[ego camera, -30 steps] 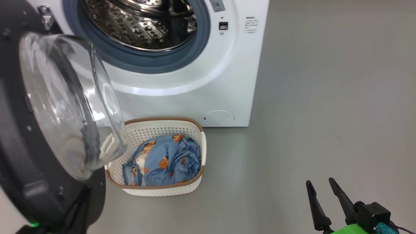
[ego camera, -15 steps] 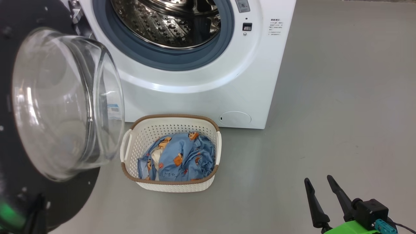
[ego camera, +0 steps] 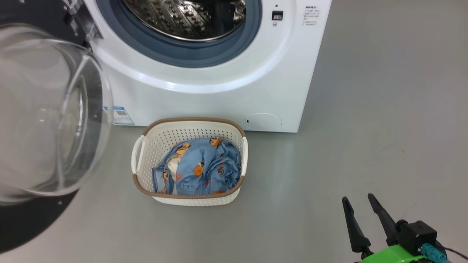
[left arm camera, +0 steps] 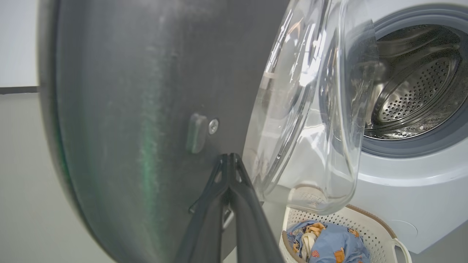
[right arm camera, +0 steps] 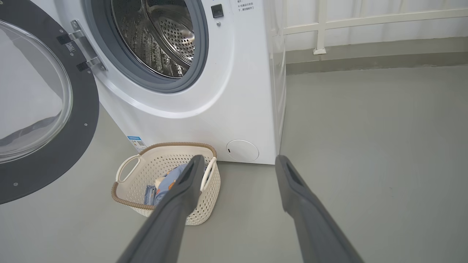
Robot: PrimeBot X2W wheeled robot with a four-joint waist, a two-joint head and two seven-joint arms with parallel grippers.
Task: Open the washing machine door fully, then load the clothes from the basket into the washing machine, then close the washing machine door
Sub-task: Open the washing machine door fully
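Note:
The washing machine (ego camera: 219,80) stands at the top with its steel drum (ego camera: 186,18) exposed. The washing machine door (ego camera: 47,109) hangs open at the left, its glass bowl bulging toward me and its black rim (left arm camera: 128,128) seen from the inner side. My left gripper (left arm camera: 228,157) is shut with nothing in it, its tips close against that black rim beside the glass. The basket (ego camera: 148,140) sits on the floor before the machine and holds the light-blue printed clothes (ego camera: 201,168). My right gripper (ego camera: 358,199) is open and empty, low and to the right of the basket (right arm camera: 175,145).
Grey floor (ego camera: 384,109) spreads wide to the right of the machine. A white railing (right arm camera: 321,29) lines the wall behind it. The door's metal hinge (right arm camera: 82,47) sits on the machine's left side. A blue label sticker (ego camera: 119,115) is low on the front.
The door has swung further open, toward the left. The head camera has shifted, so machine and basket sit differently in its view. The right gripper stays open, barely moved.

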